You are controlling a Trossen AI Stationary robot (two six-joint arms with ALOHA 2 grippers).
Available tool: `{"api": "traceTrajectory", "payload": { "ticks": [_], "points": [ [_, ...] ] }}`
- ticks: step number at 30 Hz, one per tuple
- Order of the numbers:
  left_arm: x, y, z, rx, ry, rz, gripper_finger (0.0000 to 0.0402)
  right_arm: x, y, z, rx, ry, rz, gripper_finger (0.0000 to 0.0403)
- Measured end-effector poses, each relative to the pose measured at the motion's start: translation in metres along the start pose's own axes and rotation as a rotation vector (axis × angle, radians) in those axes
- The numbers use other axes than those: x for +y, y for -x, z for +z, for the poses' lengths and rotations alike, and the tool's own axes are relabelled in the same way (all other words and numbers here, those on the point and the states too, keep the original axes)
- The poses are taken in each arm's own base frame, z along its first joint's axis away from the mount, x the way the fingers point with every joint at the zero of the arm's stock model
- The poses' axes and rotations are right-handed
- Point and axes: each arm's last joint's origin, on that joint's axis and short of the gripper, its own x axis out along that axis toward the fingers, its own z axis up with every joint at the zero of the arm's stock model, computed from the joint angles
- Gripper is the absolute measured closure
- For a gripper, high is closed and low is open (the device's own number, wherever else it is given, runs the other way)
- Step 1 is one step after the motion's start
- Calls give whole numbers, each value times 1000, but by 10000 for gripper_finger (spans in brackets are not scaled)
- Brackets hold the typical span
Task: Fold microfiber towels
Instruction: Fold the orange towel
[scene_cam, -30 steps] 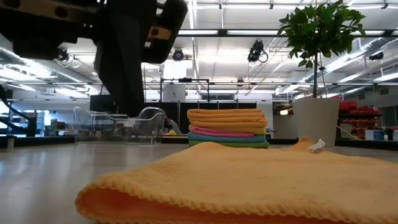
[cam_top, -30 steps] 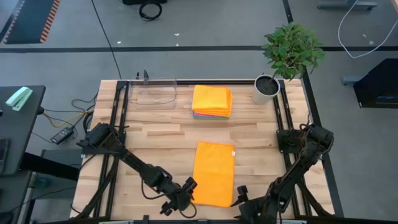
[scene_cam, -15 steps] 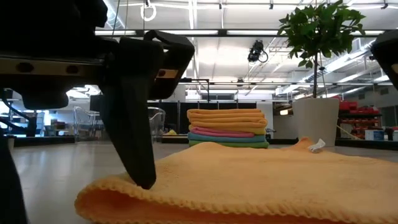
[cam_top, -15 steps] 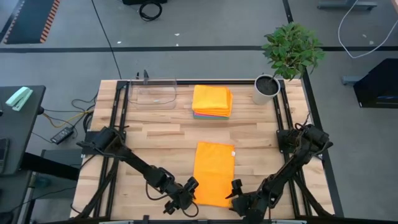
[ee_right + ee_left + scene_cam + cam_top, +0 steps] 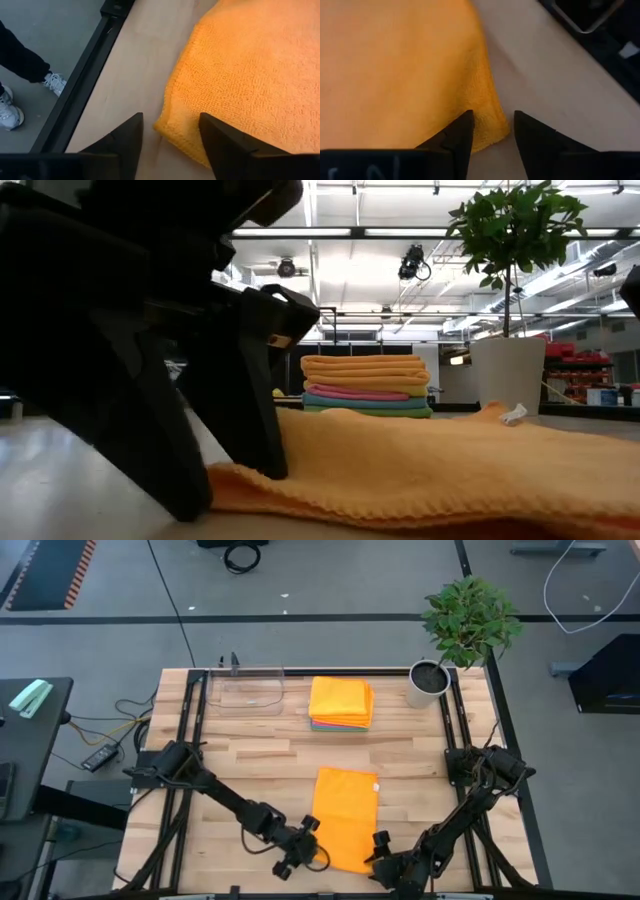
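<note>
Orange towel (image 5: pixel 345 817) lies folded on the wooden bench (image 5: pixel 250 765). Left gripper (image 5: pixel 307 846) straddles the towel's near left corner with fingers (image 5: pixel 457 137) parted, not yet pinching. Right gripper (image 5: pixel 379 846) stands open at the near right corner. Stacked towels (image 5: pixel 341 703) sit farther back.

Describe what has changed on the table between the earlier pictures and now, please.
The left gripper has moved in onto the near left corner of the orange towel, its open fingers now straddling that corner. The right gripper has moved in to the near right corner, fingers open around it. Neither has closed on the cloth. The towel has not visibly shifted; the folded stack, tray and plant stayed put.
</note>
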Motion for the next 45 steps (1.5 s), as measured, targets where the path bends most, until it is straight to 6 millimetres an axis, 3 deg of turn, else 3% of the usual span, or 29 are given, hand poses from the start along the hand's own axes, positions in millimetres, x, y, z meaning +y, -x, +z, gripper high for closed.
{"api": "traceTrajectory", "payload": {
  "ticks": [4,11,15,19,23,29,36,45],
  "points": [
    [2,0,0,2,1,14,281,0,0,-1,6,-16,-5,249],
    [-3,0,-1,7,42,-16,349,-2,0,-3,11,-70,-39,389],
    [-7,4,1,12,220,-72,390,-4,2,0,13,-171,-31,394],
    [-9,16,9,5,424,-152,388,-7,13,10,0,-346,-1,395],
    [-12,30,22,-35,512,-233,393,-5,30,22,1,-513,87,396],
    [-13,40,30,-57,618,-246,389,-5,49,26,13,-524,105,397],
    [-1,40,32,-121,823,-141,391,-12,58,22,83,-508,60,397],
    [-43,49,52,-269,999,-335,392,8,69,34,18,-686,269,398]
  ]
}}
